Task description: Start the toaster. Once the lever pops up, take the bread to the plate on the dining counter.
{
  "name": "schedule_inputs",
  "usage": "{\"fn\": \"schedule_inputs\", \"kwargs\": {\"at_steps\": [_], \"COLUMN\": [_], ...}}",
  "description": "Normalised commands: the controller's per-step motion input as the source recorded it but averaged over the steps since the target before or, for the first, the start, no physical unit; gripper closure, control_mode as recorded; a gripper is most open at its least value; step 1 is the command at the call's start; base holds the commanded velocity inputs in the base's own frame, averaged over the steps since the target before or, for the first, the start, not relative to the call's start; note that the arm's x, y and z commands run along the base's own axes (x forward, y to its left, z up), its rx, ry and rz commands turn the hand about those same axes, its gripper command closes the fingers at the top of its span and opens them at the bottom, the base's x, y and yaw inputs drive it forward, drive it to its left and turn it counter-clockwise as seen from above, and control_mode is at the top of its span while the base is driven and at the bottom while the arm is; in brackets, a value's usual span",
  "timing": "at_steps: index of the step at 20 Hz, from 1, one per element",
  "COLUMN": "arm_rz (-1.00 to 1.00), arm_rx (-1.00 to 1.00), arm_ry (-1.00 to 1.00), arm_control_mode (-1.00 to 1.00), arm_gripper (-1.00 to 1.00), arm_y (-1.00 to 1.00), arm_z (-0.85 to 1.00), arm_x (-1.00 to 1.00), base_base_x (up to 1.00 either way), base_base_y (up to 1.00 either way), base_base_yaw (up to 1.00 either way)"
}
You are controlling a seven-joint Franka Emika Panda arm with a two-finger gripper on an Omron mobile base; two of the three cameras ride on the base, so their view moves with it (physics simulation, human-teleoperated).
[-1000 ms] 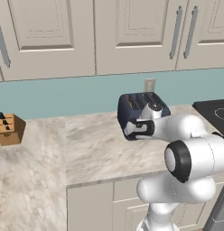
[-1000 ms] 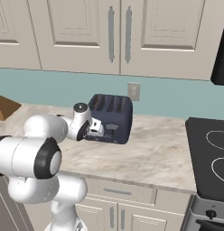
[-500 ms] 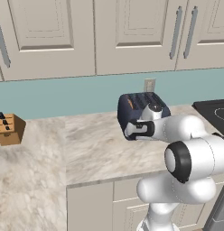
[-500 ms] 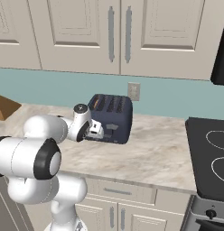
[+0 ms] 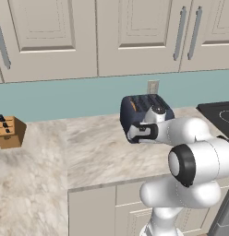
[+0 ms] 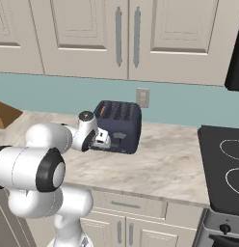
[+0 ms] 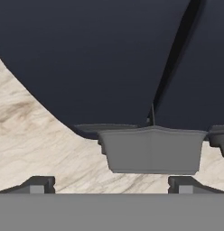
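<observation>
Counter | toaster front just ahead of hand | fingers apart, nothing held

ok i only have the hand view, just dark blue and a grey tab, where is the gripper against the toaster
Observer: The gripper is low at the front face of the toaster, on the counter.
Operator: jaws?
Observer: Open, holding nothing.
Operator: any bread
Observer: A golden-brown edge of bread peeks from a slot at the toaster's left end.
Operator: anything near it
Observer: A wall outlet sits behind; a knife block stands far left.
</observation>
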Motion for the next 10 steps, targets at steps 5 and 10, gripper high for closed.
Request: {"fn": "schedule_inputs", "kwargs": {"at_steps": [5, 10], "arm_rz": [0.0, 0.0], "arm_rx": [0.0, 0.0], "arm_ry": [0.0, 0.0], "arm_control_mode": [-1.0, -1.0], "arm_gripper": [-1.0, -1.0], "arm_y": [0.0, 0.0], "arm_z": [0.0, -0.06], "arm_x": [0.0, 0.03], "base_base_x": [0.0, 0.0], "base_base_y": [0.0, 0.0], "base_base_yaw": [0.0, 0.0]}}
